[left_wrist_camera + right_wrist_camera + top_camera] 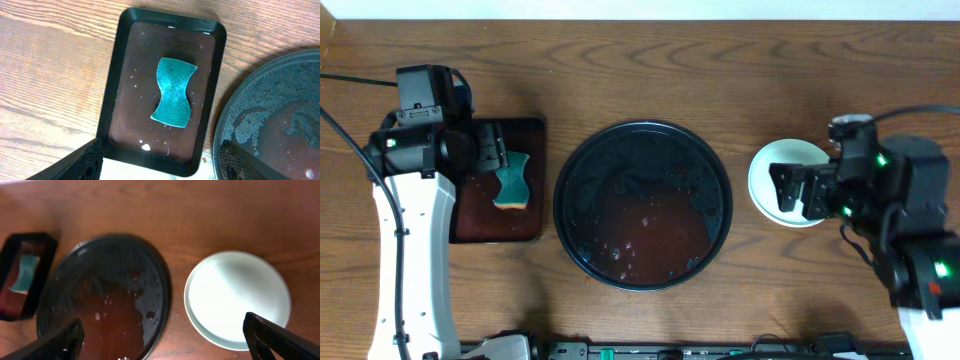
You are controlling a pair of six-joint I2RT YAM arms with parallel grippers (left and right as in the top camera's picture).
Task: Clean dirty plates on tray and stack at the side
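Observation:
The large round black tray (642, 126) lies mid-table with a pool of reddish water and no plate on it; it also shows in the left wrist view (280, 75) and the right wrist view (164, 282). A pale mint plate (766, 170), wiped plain, sits on the table to its right, also in the right wrist view (237, 295). I cannot tell if other plates lie under it. No yellow plate shows. My right gripper (786, 188) (170, 345) is open and empty above the plate's left edge. My left gripper (488, 150) (160, 167) is open and empty above the rectangular tray.
A small rectangular black tray (536, 130) (111, 90) (11, 244) with reddish water stands left of the round tray. A teal sponge (512, 180) (173, 92) (24, 272) lies in it. Water drops dot the table between round tray and plate.

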